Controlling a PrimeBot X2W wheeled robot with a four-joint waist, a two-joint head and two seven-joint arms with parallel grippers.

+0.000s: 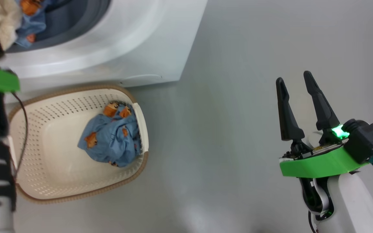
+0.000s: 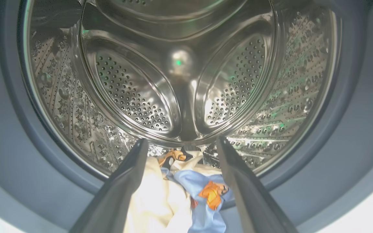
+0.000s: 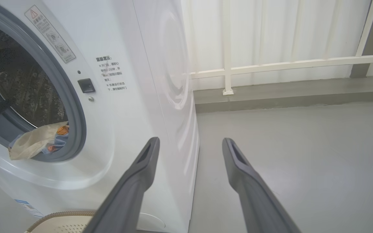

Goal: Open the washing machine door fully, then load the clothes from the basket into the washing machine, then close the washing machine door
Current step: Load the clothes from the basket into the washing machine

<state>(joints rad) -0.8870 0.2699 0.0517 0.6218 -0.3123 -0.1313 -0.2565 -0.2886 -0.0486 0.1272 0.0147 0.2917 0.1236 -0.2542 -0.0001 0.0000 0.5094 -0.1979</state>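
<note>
cream perforated basket [image 1: 44, 145] holds one light blue garment [image 1: 110, 137] — steel drum [image 2: 134, 97] two, a cream garment [image 2: 160, 200] and a blue garment [image 2: 193, 181]; left gripper [image 2: 181, 145], right gripper [image 1: 293, 77] wide apart, empty.

The big white washing machine [image 3: 134, 106] stood open, a cream garment [image 2: 160, 200] and a blue printed garment [image 2: 193, 181] lying at its opening. Another crumpled blue garment [image 1: 110, 137] lay in the cream perforated basket [image 1: 53, 152].

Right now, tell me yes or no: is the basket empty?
No, a crumpled light blue garment printed with orange figures lies inside the basket.
</note>
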